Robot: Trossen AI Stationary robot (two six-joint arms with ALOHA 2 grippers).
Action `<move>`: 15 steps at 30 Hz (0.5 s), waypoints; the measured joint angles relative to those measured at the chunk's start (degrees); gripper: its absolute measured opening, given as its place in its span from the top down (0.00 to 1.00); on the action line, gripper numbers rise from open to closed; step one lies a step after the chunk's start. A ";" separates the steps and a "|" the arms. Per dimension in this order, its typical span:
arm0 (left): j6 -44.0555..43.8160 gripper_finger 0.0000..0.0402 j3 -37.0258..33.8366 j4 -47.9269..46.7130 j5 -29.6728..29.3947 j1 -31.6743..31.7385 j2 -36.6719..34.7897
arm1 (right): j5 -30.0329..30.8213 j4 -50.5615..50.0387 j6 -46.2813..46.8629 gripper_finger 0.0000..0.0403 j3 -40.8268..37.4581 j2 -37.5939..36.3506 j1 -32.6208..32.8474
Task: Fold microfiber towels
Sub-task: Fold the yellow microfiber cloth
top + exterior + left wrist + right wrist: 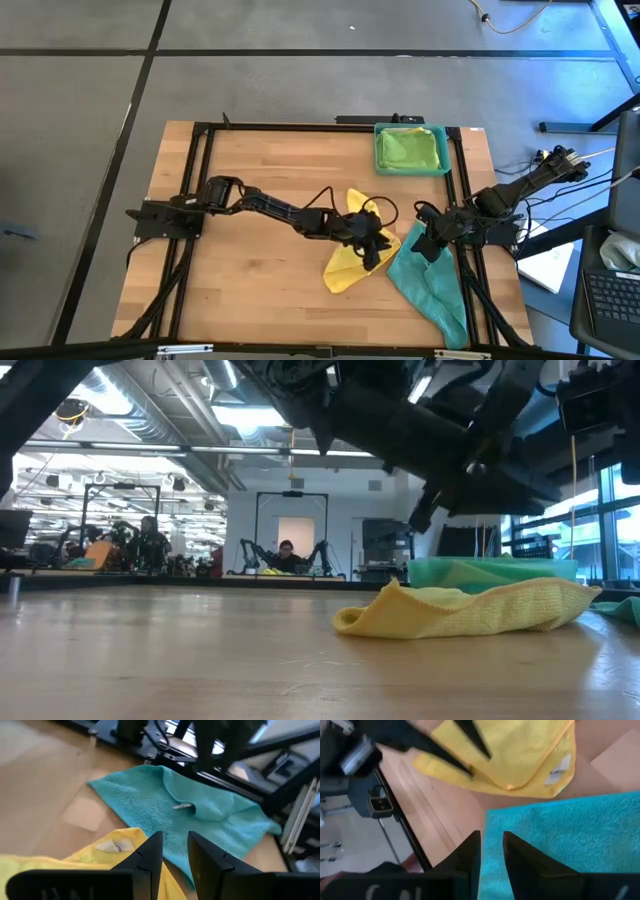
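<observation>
A yellow towel point(345, 262) lies rumpled and partly doubled over at the table's middle; it also shows in the low view point(470, 610). A teal towel point(430, 290) lies spread to its right, toward the near right corner. My left gripper point(376, 246) hovers over the yellow towel's right edge point(115, 851), its fingers a narrow gap apart and holding nothing. My right gripper point(491, 845) stands over the teal towel's far corner point(560, 835), also narrowly open and empty.
A teal plastic tray point(378, 150) at the far right holds a green towel point(410, 148). Black frame rails point(462, 200) run along the table's sides. Bare wood point(250, 290) lies to the left and near side. A person shows in the room beyond the table point(287, 552).
</observation>
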 joint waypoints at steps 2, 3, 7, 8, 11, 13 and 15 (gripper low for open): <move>2.33 0.79 0.04 1.03 -0.24 -0.34 0.75 | 1.47 0.02 -0.01 0.79 0.00 0.00 0.00; 2.39 0.79 0.08 1.59 0.36 -0.48 1.32 | 2.05 0.06 -0.01 0.79 0.00 0.01 0.00; 1.20 0.79 0.02 2.55 1.34 -1.10 3.88 | 3.08 0.12 0.40 0.79 0.02 0.04 0.00; 1.09 0.79 0.01 2.46 0.61 -1.22 4.15 | 3.08 0.13 0.97 0.79 0.02 0.03 0.00; 1.13 0.79 -0.01 3.02 -1.03 -1.32 4.55 | 3.08 0.16 2.43 0.79 0.02 0.04 0.00; 1.15 0.79 -0.01 3.42 -0.82 -1.19 4.61 | 3.08 0.13 2.71 0.79 0.02 0.04 0.00; 1.97 0.79 -0.01 3.60 -0.40 -1.09 4.61 | 3.08 0.13 2.71 0.79 0.02 0.19 0.00</move>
